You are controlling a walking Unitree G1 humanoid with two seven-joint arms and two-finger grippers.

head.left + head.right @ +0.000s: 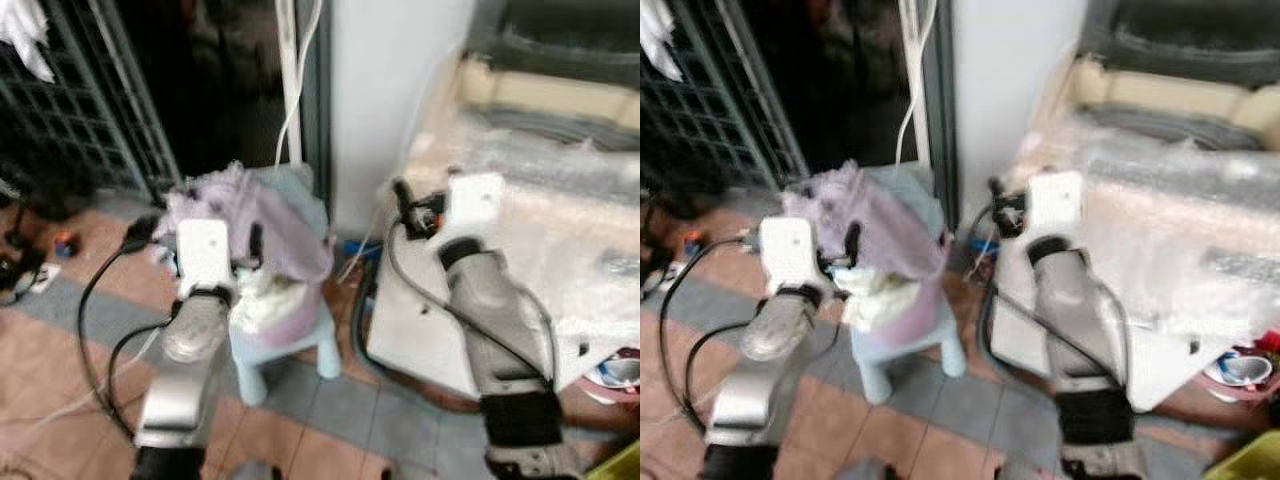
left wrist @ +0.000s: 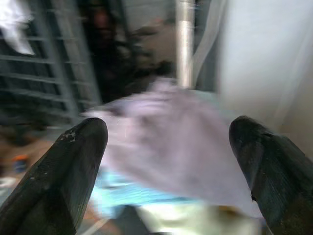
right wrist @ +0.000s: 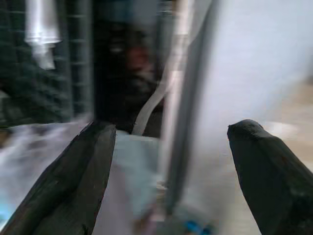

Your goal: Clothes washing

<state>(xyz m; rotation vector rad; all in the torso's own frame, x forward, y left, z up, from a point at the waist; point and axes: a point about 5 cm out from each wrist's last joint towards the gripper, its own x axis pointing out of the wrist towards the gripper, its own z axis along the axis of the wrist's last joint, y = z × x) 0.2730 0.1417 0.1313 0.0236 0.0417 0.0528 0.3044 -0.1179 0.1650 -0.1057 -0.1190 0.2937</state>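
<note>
- It looked like a home laundry corner with a tiled floor.
- A plastic-wrapped white washing machine stood at three o'clock.
- Lilac clothes heaped a pale blue plastic stool at twelve.

A small pale-blue plastic stool stands on the floor of reddish-brown and grey tiles, left of a white machine wrapped in clear plastic. On the stool lies a heap of clothes, a lilac cloth draped over a whitish garment. Black cables trail across the tiles at near left.
</note>
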